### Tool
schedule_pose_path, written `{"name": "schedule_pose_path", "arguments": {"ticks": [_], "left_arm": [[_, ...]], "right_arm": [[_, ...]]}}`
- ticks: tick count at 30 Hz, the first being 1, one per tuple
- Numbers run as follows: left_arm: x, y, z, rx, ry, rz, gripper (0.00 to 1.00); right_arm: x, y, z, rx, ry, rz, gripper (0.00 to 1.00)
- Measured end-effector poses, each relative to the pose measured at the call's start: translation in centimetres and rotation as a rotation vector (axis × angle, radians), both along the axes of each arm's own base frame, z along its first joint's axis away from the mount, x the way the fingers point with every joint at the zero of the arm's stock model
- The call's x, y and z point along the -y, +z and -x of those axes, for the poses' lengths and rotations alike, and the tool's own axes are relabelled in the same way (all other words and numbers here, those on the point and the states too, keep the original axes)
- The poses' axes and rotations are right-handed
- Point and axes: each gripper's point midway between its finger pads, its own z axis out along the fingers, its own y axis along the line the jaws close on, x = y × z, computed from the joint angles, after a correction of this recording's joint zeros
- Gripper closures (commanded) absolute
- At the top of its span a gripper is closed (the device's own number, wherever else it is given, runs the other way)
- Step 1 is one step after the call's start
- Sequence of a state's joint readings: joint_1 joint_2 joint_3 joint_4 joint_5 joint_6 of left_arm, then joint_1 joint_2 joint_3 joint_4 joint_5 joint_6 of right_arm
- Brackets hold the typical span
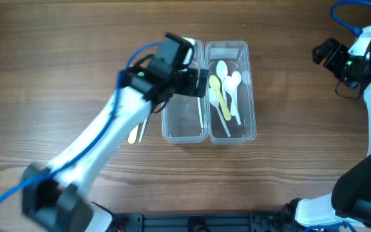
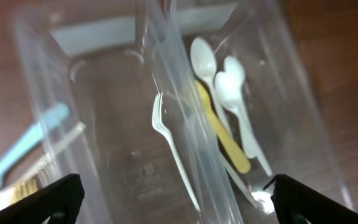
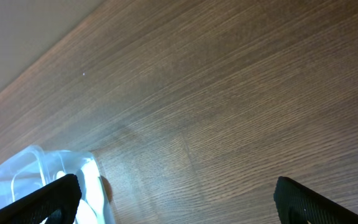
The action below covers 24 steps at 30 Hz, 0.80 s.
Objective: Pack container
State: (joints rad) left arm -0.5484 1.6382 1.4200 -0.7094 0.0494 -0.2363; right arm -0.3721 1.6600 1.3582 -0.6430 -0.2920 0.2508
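The clear rectangular plastic container (image 1: 229, 46) lay in the middle of the brown wooden table (image 1: 301, 161), its long axis running far to near, touching a second clear container (image 1: 184, 125) on its left. It held white plastic spoons (image 1: 223, 69) and a yellow spoon (image 1: 221, 103), bowls toward the far end. The left gripper (image 2: 176, 186) hung above both containers, fingers wide apart. The right gripper (image 1: 323, 51), also spread, was well apart.
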Motion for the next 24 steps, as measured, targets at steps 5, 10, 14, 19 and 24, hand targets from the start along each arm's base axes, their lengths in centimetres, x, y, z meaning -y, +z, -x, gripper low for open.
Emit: {"name": "schedule_pose_path", "arguments": {"ticks": [5,10,14,19,24], "left_arm": [[-6.9,3.3,2.3,-0.003,0.095,-0.118,0.03],[-14.1,-1.0,2.0,-0.141,0.229,-0.255,0.1],[-14.9,-6.7,3.2,-0.294,0.076,-0.31,0.2],[-14.2,-13.1,4.1,-0.451,-0.065,-0.347,0.37],[-14.2,-18.4,5.1,-0.592,-0.111,-0.371,0.48]], "right_arm": [[0.0,0.0,0.0,0.0,0.0,0.0,0.0],[0.0,0.0,0.0,0.0,0.0,0.0,0.0],[0.0,0.0,0.0,-0.001,0.0,0.0,0.0],[0.0,0.0,0.0,0.0,0.0,0.0,0.0],[0.0,0.0,0.0,0.0,0.0,0.0,0.0]]}}
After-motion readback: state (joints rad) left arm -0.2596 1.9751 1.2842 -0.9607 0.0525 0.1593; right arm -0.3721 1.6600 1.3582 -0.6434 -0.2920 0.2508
